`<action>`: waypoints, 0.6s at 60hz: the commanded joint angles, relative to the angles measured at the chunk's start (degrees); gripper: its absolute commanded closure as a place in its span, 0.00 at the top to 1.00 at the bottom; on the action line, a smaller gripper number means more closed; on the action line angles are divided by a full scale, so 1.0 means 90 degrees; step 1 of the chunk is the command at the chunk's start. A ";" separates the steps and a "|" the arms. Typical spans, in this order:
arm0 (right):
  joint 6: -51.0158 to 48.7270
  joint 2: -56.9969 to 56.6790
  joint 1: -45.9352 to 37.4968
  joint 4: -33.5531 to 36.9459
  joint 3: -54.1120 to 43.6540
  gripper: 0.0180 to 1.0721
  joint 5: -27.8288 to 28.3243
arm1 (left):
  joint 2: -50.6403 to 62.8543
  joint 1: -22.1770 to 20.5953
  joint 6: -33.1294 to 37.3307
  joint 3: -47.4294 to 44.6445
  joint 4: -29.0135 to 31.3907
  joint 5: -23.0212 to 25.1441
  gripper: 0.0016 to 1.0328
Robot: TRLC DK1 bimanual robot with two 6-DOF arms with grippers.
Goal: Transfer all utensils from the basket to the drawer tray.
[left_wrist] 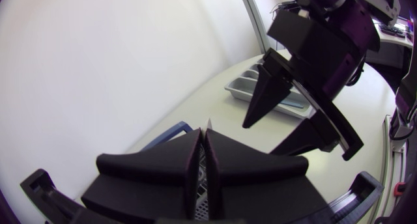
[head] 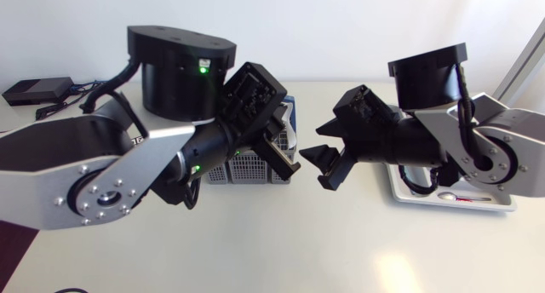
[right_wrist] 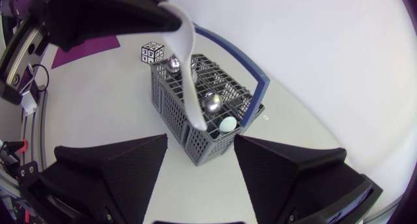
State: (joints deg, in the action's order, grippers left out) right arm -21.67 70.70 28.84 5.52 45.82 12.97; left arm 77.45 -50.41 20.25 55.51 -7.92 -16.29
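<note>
My left gripper (head: 285,157) is shut on a white plastic utensil (right_wrist: 189,68), gripped at its wide end. The utensil hangs down from the left gripper (right_wrist: 111,15), its narrow end over the grey basket (right_wrist: 195,129) with the blue handle. Only a thin white sliver (left_wrist: 208,124) shows between the left fingers. In the basket stand two metal spoons (right_wrist: 212,101) and a pale utensil (right_wrist: 228,125). My right gripper (head: 326,167) hangs open, facing the left one a short way off, nothing between its fingers (right_wrist: 111,175). The drawer tray (head: 400,195) lies under my right arm.
A black-and-white marker cube (right_wrist: 152,52) sits on the table to the left of the basket. One small utensil with a red part (head: 467,198) lies in the tray. A black device (head: 34,90) with cables rests at the table's far left.
</note>
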 commanded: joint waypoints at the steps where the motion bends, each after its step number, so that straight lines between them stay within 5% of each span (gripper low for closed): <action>1: 0.0299 -0.0091 0.0047 -0.0135 0.0172 0.71 -0.0064 | 0.0144 0.0074 -0.0697 0.0473 0.0353 0.0238 0.04; 25: 0.0513 -0.0101 0.0389 -0.0447 0.0260 0.69 -0.0172 | 0.0359 0.0240 -0.1625 0.0991 0.1193 0.1185 0.03; 36: 0.0494 -0.0004 0.0448 -0.0467 0.0270 0.18 -0.0211 | 0.0350 0.0308 -0.1693 0.1001 0.1261 0.1303 0.03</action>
State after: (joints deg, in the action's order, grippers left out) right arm -18.39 70.28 32.53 1.65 46.96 11.68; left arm 79.79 -48.07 6.55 62.76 3.18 -5.28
